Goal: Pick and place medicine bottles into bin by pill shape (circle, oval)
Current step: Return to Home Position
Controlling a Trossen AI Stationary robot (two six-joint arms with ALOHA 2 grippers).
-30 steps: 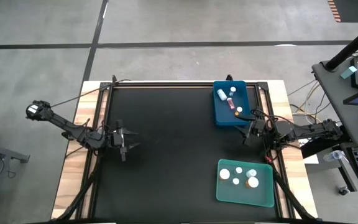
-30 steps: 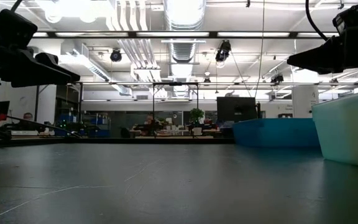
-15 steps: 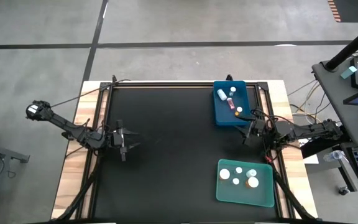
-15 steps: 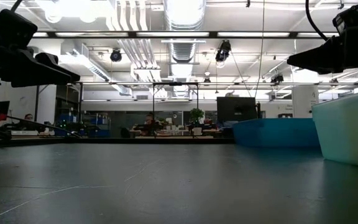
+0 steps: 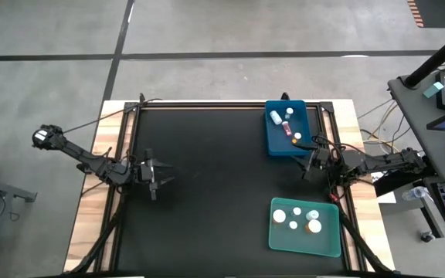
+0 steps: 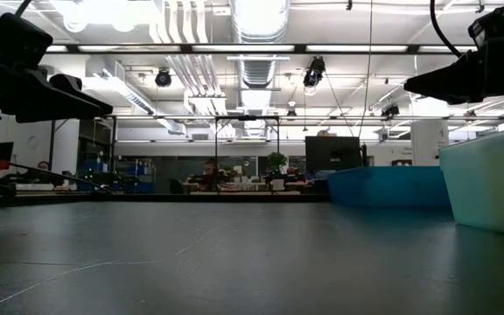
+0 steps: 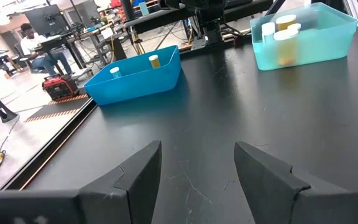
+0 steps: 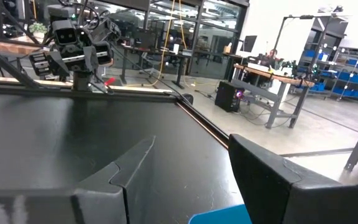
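— Has anything moved since the picture before?

— No, nothing. Both arms and all the bottles are at the same places as before.

— Where are the medicine bottles [image 5: 280, 215]?

— All of them are inside the two bins, on the right part of the black matte surface [image 5: 215, 193]. Several stand in the light green bin [image 5: 300, 243], which is of half-transparent plastic with rounded corners. They show round white caps, and one has an orange body. The others are in the blue bin [image 5: 276, 145], a rectangular one farther back; some of these lie on their side.

— And the left gripper [image 5: 161, 173]?

— It hangs over the left part of the surface, well apart from both bins. Its fingers [image 7: 135, 180] are dark, angular and dull. They are spread wide, with nothing between them.

— The right gripper [image 5: 306, 158]?

— It is just beside the near corner of the blue bin, between the two bins. Its fingers [image 8: 272, 174] are also spread and hold nothing. The surface under them is smooth, with thin scratches.
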